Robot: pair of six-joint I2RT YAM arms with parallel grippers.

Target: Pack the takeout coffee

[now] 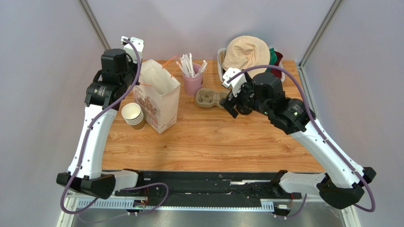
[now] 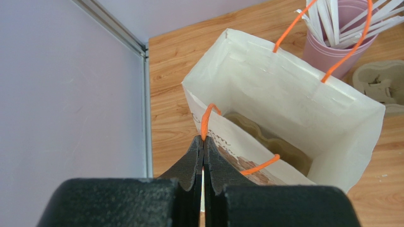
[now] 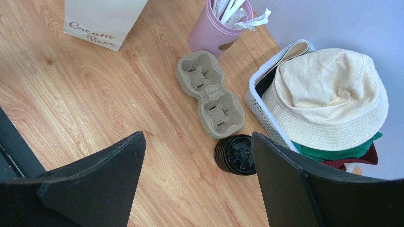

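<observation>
The bag (image 2: 284, 94) is held at 10 o'clock on the wood-grain counter (image 1: 213, 142) by the L end effector (image 2: 204, 142), pinched shut on its orange handle (image 2: 207, 120). No lidded cup is seen. Lidless cups (image 1: 132, 114) are stacked at 9 o'clock. The R end effector (image 3: 197, 137) is spread wide, empty, above black lids (image 3: 235, 154) at 2 o'clock. Prob. one lid must be separated next. Grey walls surround.

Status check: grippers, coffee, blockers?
Left gripper shut on orange string handle of white paper bag. Right gripper open over stack of round black plastic lids. No lidded cup in view. Bag mouth open.
</observation>
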